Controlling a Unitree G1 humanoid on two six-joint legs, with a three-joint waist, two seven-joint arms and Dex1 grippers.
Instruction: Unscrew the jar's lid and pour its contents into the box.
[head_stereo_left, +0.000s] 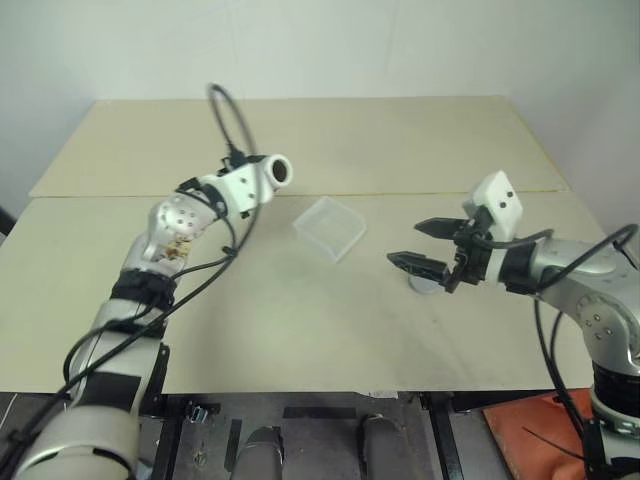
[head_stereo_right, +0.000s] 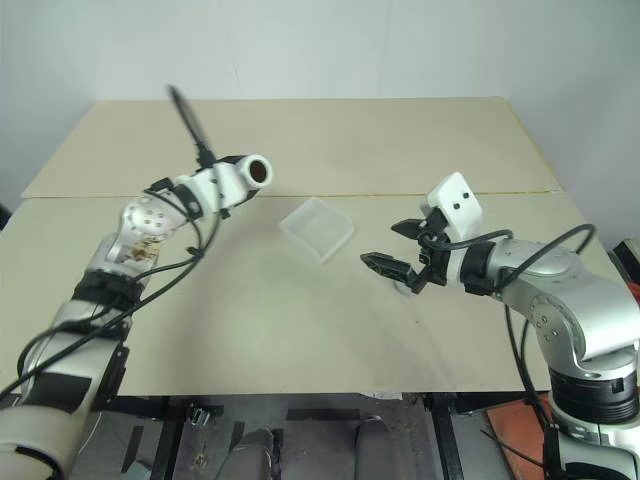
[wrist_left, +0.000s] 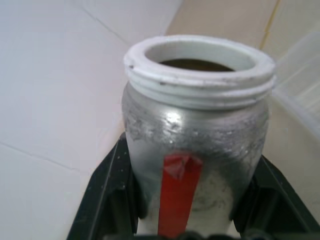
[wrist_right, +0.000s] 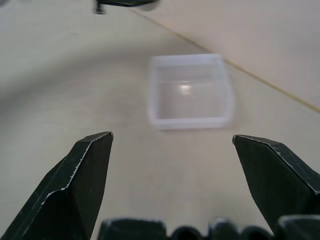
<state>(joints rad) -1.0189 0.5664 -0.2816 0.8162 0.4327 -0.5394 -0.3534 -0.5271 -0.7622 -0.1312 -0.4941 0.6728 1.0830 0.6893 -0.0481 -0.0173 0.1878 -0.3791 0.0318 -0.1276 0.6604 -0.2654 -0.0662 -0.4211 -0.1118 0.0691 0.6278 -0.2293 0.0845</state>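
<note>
The left tool (wrist_left: 185, 210) is clamped on the small silvery cylindrical jar (wrist_left: 197, 135) with a red-and-white label, held lidless and roughly level above the pale wooden tabletop (head_stereo_left: 300, 310), its open white mouth turned toward the shallow clear plastic box (head_stereo_left: 329, 227) nearby. The right tool (head_stereo_left: 418, 245), fingers spread wide and empty, hovers on the box's other side, just above a small round grey lid (head_stereo_left: 424, 284) lying on the tabletop.

The table (head_stereo_left: 330, 330) is seen from the head's paired eyes, looking forward and down from above its near edge; both arms and the box (head_stereo_left: 329, 227) are shared. The jar (wrist_left: 197, 135) is viewed very closely from the left wrist. The box is faced along the right claw (wrist_right: 172, 150) from the right.
</note>
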